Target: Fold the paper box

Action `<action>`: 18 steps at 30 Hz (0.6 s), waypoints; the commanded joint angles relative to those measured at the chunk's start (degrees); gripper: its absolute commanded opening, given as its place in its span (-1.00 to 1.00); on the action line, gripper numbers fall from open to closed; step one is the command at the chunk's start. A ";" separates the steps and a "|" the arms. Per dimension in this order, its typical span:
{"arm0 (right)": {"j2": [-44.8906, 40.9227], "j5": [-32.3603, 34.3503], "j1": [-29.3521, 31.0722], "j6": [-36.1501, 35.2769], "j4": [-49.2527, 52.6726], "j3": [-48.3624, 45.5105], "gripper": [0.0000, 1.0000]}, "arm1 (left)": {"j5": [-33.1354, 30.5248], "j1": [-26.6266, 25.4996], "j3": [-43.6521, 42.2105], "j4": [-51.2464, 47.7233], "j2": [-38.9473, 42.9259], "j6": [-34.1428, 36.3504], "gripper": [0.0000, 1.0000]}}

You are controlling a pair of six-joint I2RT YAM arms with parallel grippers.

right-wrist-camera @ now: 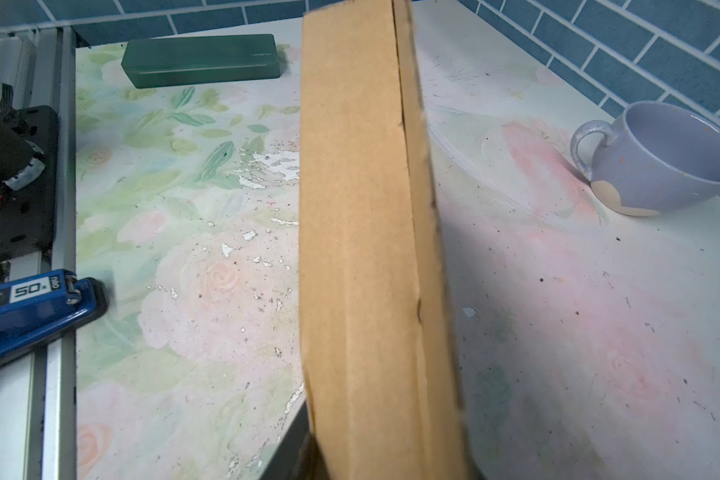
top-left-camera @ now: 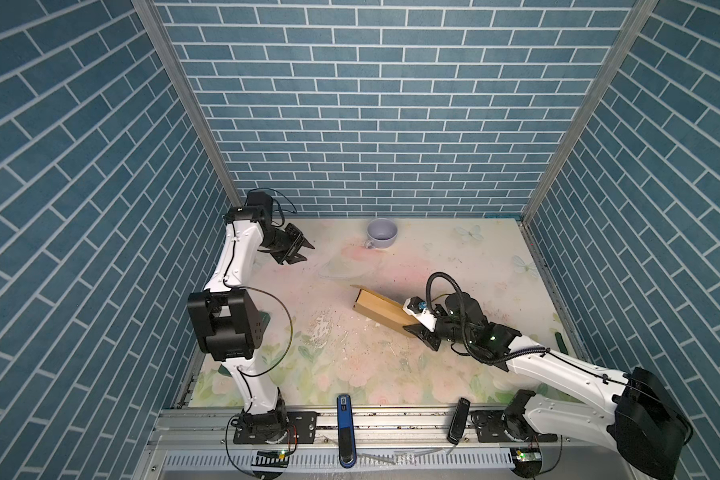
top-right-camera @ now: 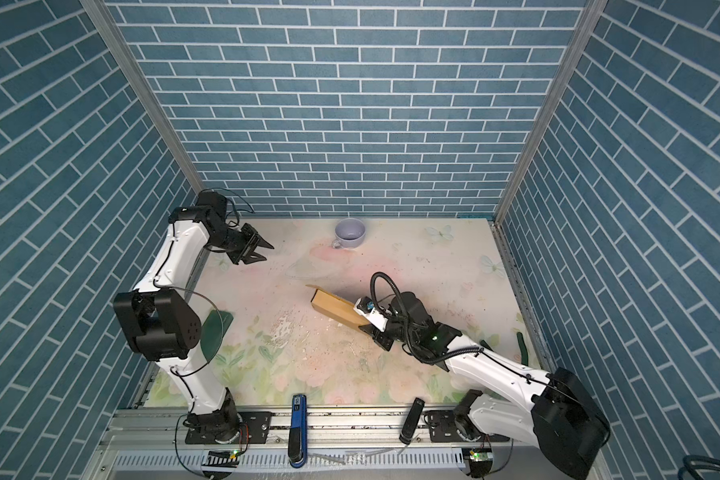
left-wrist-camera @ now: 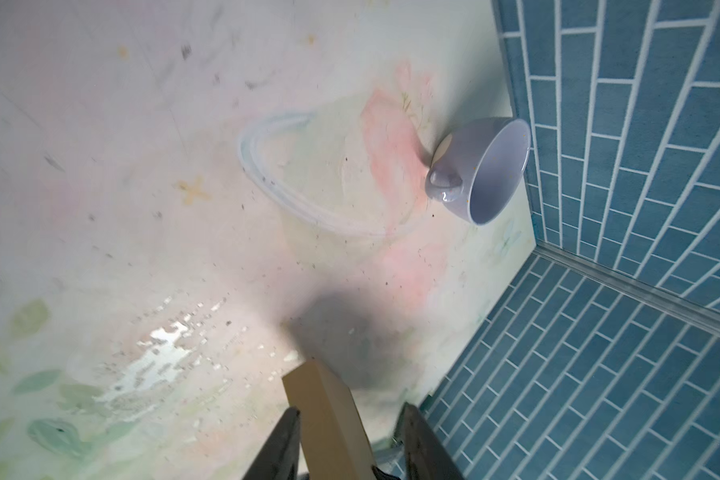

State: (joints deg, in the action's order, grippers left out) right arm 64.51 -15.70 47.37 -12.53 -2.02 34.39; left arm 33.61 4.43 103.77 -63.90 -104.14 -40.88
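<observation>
Near the middle of the table [top-left-camera: 350, 374], in both top views, the right gripper [top-left-camera: 415, 326] pinches one end of the paper box [top-left-camera: 377, 305] and holds it on its thin side. The left gripper [top-left-camera: 308, 253] hangs by the far left corner, jaws apart, holding nothing, well away from the box. In the left wrist view, the box's end shows farther off, past the two fingers [left-wrist-camera: 277, 453]. In the right wrist view, the closed box fills the middle, and a mug [right-wrist-camera: 666, 166] stands by the far edge.
</observation>
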 commanded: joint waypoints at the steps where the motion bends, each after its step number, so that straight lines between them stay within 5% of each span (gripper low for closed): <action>1: 1.02 -2.19 0.26 2.09 6.55 5.43 -0.32 | -9.22 -0.51 -0.90 2.76 6.63 8.24 -0.20; 6: 3.55 -4.21 0.27 4.33 13.02 11.12 -0.33 | -11.83 -4.48 -9.49 10.20 16.37 17.16 -0.18; 12: 4.73 -5.67 0.31 4.05 19.08 15.70 -0.33 | -10.84 -10.12 -32.02 27.07 31.74 20.02 -0.12; 18: 6.61 -5.32 0.45 1.33 23.72 18.66 -0.33 | -8.10 -11.41 -38.85 28.14 39.37 24.69 -0.15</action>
State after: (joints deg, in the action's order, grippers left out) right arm 70.15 -19.94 47.48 -9.34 17.76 50.13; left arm 24.05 -6.68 66.57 -40.29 -67.72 -20.23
